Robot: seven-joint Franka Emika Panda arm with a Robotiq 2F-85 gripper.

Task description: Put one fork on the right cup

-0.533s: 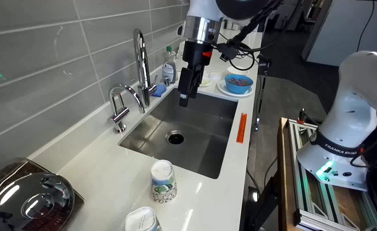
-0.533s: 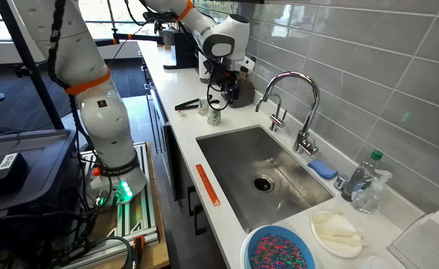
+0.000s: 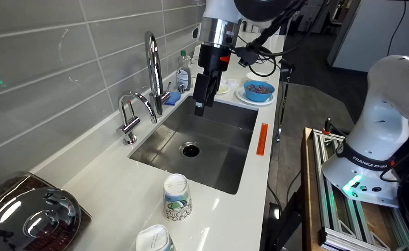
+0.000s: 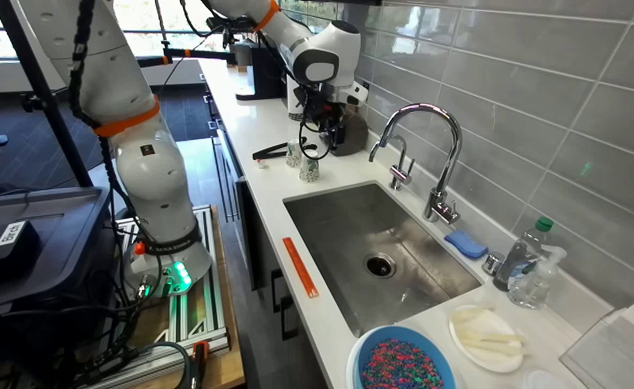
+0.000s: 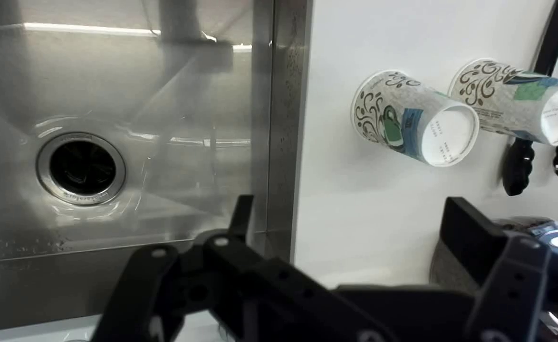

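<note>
nothing is visibly shifting over the last half second; in both exterior views we are finding the gripper (image 5: 352, 216) where it was, hanging high above the table (image 3: 121, 184), near the sink (image 3: 222, 164). we are carrying nothing in it, and it is standing wide. the right paper cup (image 3: 177, 200) is standing upside down just beside the sink, its base bare, with the left paper cup (image 3: 154, 240) near it. our fork (image 4: 495, 337), we are judging, is one of the slim cream pieces lying on the small white plate (image 4: 498, 365), across the sink from both cups; tines are not showing clearly.

for the step in hand, which we are reading as fetching one fork, we are wanting to travel high and clear of the tall chrome faucet (image 3: 154, 69), then to turn the gripper so that it is closing across a slim handle. we are doing best by picking a fork whose end is poking past the plate's rim, squeezing lightly, and checking that no second one is riding along. afterwards we are needing to lay it level and centred across the upturned base, letting go slowly, since it may be tipping off.
</note>
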